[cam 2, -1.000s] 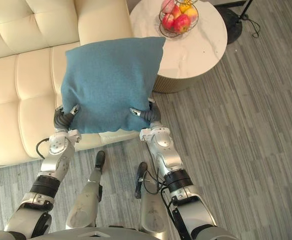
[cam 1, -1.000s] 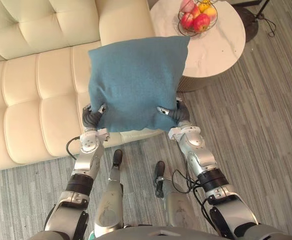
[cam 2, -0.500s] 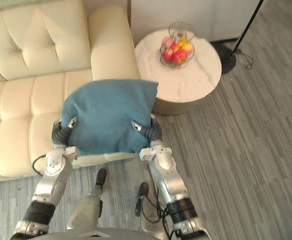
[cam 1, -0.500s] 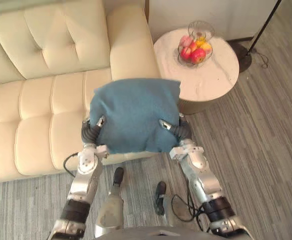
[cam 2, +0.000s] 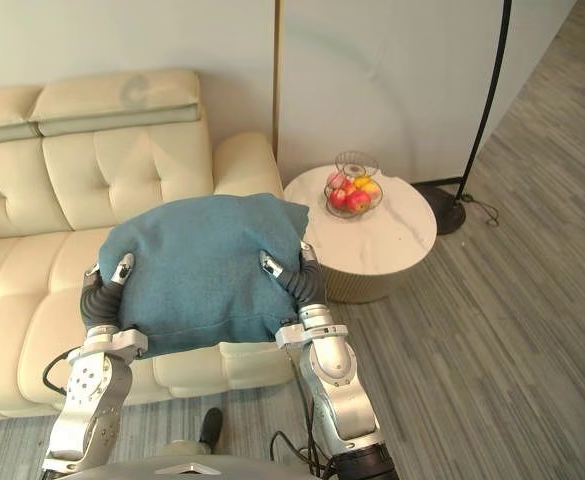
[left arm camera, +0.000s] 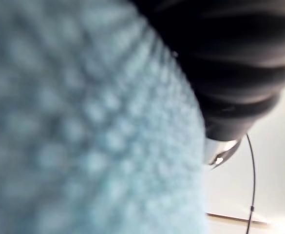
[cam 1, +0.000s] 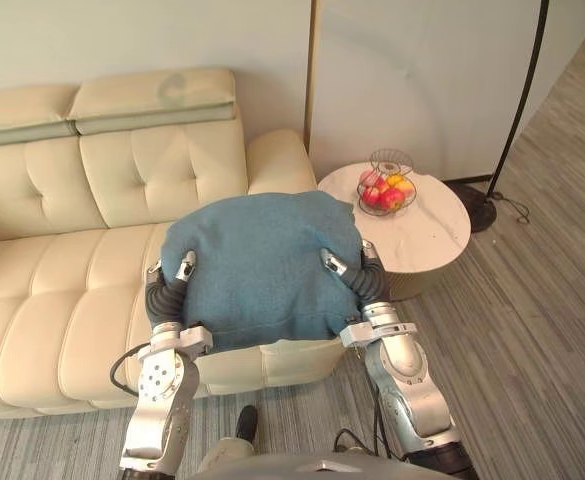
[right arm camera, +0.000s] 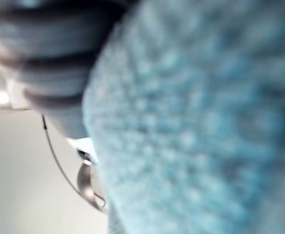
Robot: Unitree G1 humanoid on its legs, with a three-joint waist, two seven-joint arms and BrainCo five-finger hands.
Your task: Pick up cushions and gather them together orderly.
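Note:
A blue cushion (cam 1: 257, 260) is held up between both hands, over the right end of the cream sofa (cam 1: 62, 290) and its seat. My left hand (cam 1: 167, 285) grips the cushion's left edge and my right hand (cam 1: 357, 275) grips its right edge, each with a thumb pressed onto the top face. The fingers beneath are hidden by the fabric. Blue fabric (left arm camera: 84, 122) lies right against the left hand's dark cover (left arm camera: 230, 58) in the left wrist view, and the same fabric (right arm camera: 205, 122) shows in the right wrist view.
A round white side table (cam 1: 422, 225) stands right of the sofa arm, carrying a wire basket of fruit (cam 1: 387, 185). A floor lamp's black pole (cam 1: 522, 100) and base (cam 1: 477, 210) stand behind it. Grey plank floor (cam 1: 532, 340) spreads to the right.
The camera has tilted up, bringing the sofa back and wall into sight. The cushion has tipped from upright towards lying flatter over the seat, with both hands still on its edges.

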